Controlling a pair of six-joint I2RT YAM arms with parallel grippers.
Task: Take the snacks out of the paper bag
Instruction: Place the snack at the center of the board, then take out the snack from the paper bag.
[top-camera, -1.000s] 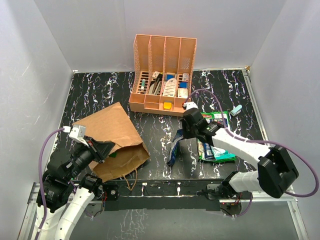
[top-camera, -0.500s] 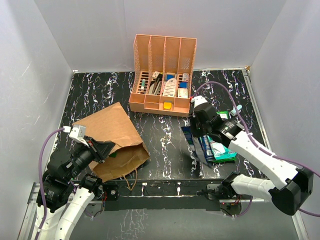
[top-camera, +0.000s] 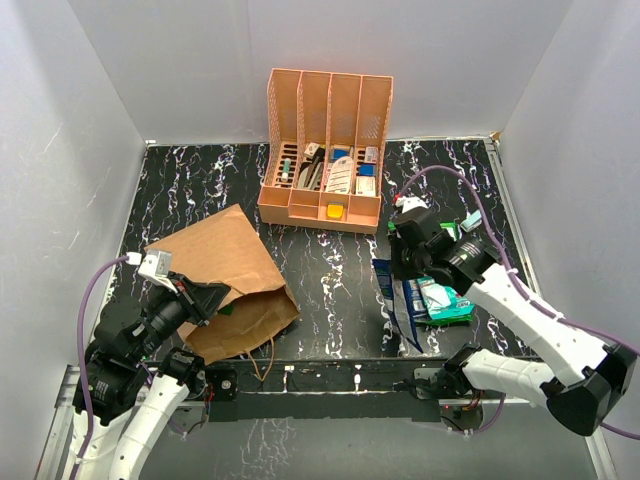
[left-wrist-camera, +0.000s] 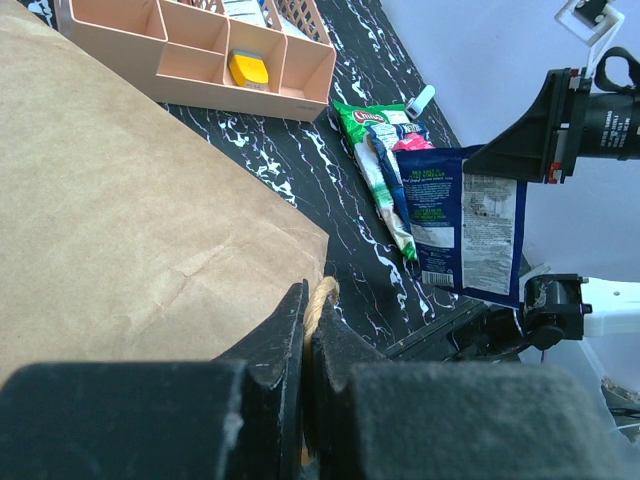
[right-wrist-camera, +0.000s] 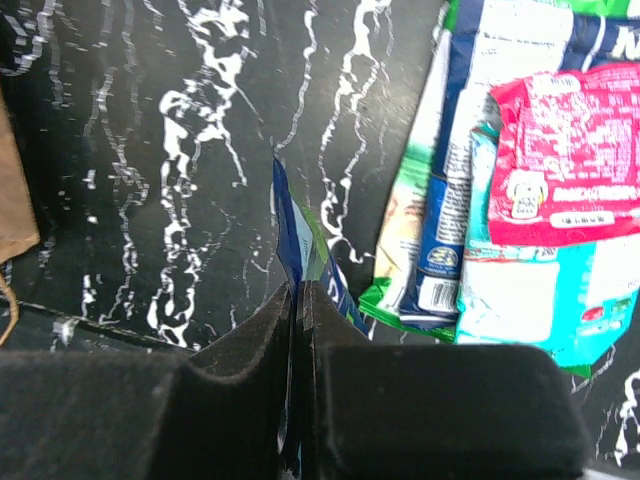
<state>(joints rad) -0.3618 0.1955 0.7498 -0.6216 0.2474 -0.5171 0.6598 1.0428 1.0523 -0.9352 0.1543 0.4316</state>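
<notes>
One more out: the right end effector (right-wrist-camera: 298, 300), clamped shut on a glossy dark-blue plastic snack packet (left-wrist-camera: 466, 232), has swung it beside the green, teal and red packets (top-camera: 447, 299) by the right edge of the table (top-camera: 320, 262), while the left end effector (left-wrist-camera: 308, 325) pinches the cord handle (left-wrist-camera: 323, 296) of the brown paper bag (top-camera: 232, 268), near-left.

Top view looked steeply down on the whole bench (top-camera: 330, 270). Left wrist view sat low, facing across to the packet pile (left-wrist-camera: 385, 150). Right wrist's downward close-up shared that pile.

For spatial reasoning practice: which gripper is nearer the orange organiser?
Right. The right gripper hangs near the orange organiser's corner; the left gripper is farther, at the paper bag.
</notes>
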